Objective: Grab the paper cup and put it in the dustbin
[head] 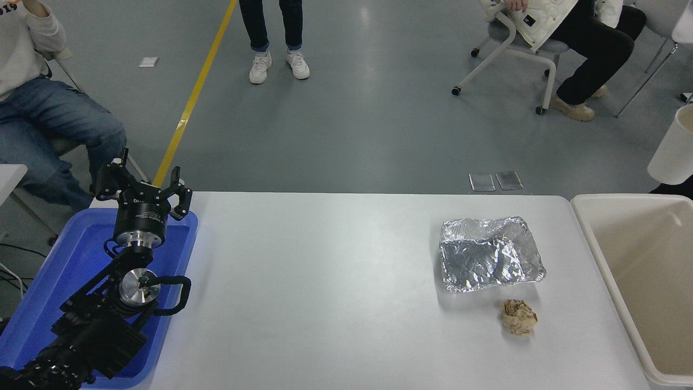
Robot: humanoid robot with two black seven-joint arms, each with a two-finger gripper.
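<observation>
The white paper cup [673, 147] is in the air at the picture's right edge, tilted, well above the far end of the cream dustbin [622, 199]. Part of the cup is cut off by the frame edge. The right gripper is out of view past that edge, so what holds the cup cannot be seen. The dustbin stands at the table's right end and looks empty inside. My left gripper [143, 187] is open and parked over the blue tray at the lower left.
A crinkled silver foil tray [490, 262] lies right of the table's middle, with a crumpled brown paper ball [518, 317] just in front of it. A blue plastic tray [48, 287] is at the left. People sit and stand beyond the table's far side.
</observation>
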